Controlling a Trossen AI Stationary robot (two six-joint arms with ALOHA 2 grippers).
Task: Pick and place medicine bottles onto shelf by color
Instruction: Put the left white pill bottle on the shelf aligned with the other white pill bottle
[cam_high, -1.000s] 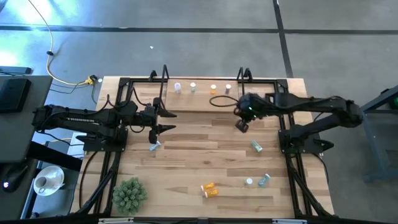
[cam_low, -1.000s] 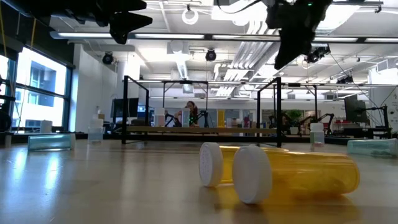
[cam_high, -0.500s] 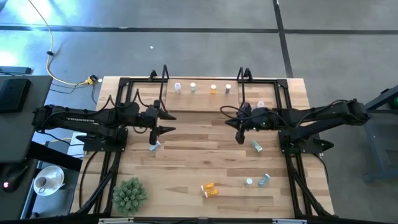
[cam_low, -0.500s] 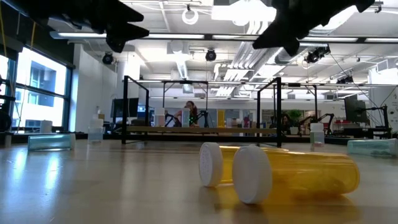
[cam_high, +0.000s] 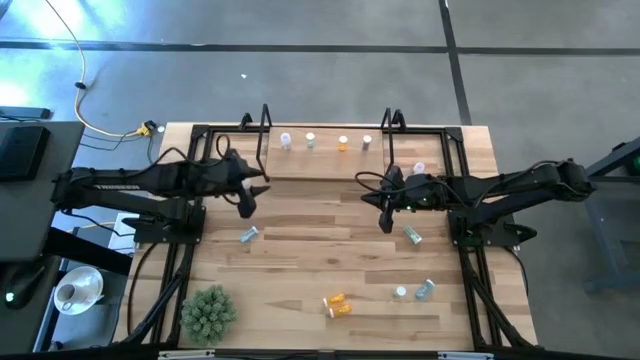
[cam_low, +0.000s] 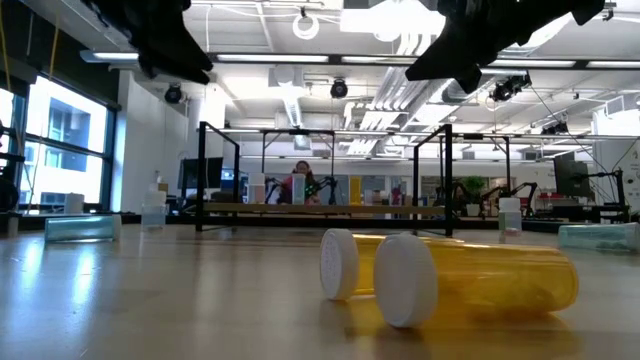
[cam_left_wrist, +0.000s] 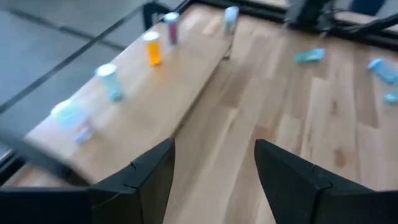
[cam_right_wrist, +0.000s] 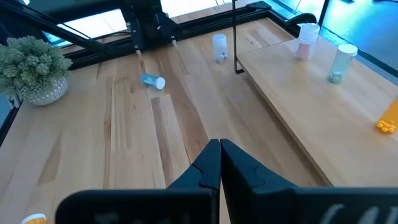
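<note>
The shelf (cam_high: 325, 160) stands at the table's far side with several bottles upright on it: whitish (cam_high: 286, 141), teal (cam_high: 311, 141), orange (cam_high: 343, 143), whitish (cam_high: 367, 142). One bottle (cam_high: 419, 168) stands by the shelf's right end. Teal bottles lie on the table (cam_high: 248, 235), (cam_high: 411, 235), (cam_high: 425, 290), and two orange ones (cam_high: 337, 305) lie near the front. My left gripper (cam_high: 246, 203) (cam_left_wrist: 214, 180) hangs open above the table by the shelf's left end, holding nothing. My right gripper (cam_high: 387, 220) (cam_right_wrist: 221, 148) is shut and empty, above the table near the shelf's right end.
A green spiky plant (cam_high: 208, 312) stands at the near left corner. Black frame rails (cam_high: 190, 200) run along both table sides, and black uprights (cam_high: 265, 125) rise at the shelf's ends. A person shows far off in the room (cam_low: 297, 183).
My left gripper has tipped up from pointing steeply down to a shallow slant and turned toward the shelf, sinking a little; it stays open. My right gripper has drawn back from the shelf toward the table's near side, risen a little and tipped up to a shallow slant, staying shut.
</note>
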